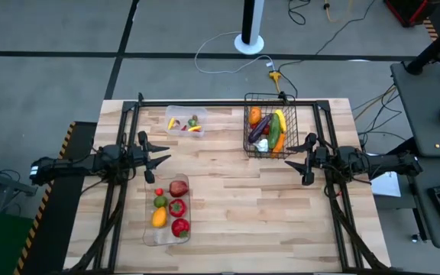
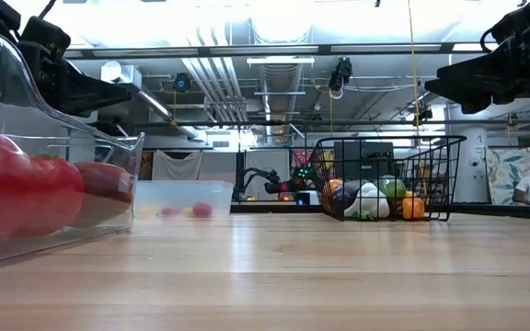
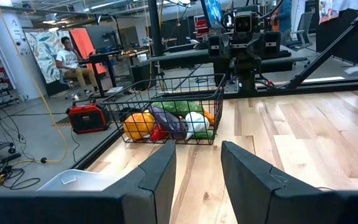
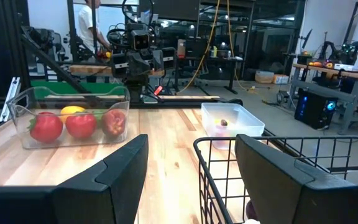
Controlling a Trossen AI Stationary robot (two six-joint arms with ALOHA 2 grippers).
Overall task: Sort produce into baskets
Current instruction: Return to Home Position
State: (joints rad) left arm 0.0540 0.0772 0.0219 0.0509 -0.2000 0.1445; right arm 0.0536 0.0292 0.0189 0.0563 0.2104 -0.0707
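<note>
Black wire basket (image 1: 290,122) sits just beside the spread, empty right fingers (image 4: 114,168); left fingers (image 3: 160,174) only part open.

Containers, three: one black wire basket (image 1: 291,114), upper right of centre in the high view; one small clear tub (image 1: 176,111), upper left of centre; one long clear tray (image 1: 159,235), lower left of centre.
Produce (image 1: 273,128) in the wire basket: seven pieces.
Produce in the tray: six (four red, one green, one yellow-orange).
Produce in the tub: six small pieces.
Basket and tub tallies are approximate, the pieces overlapping or tiny.
Robot arms, two: left arm (image 1: 75,166), right arm (image 1: 388,162).
</note>
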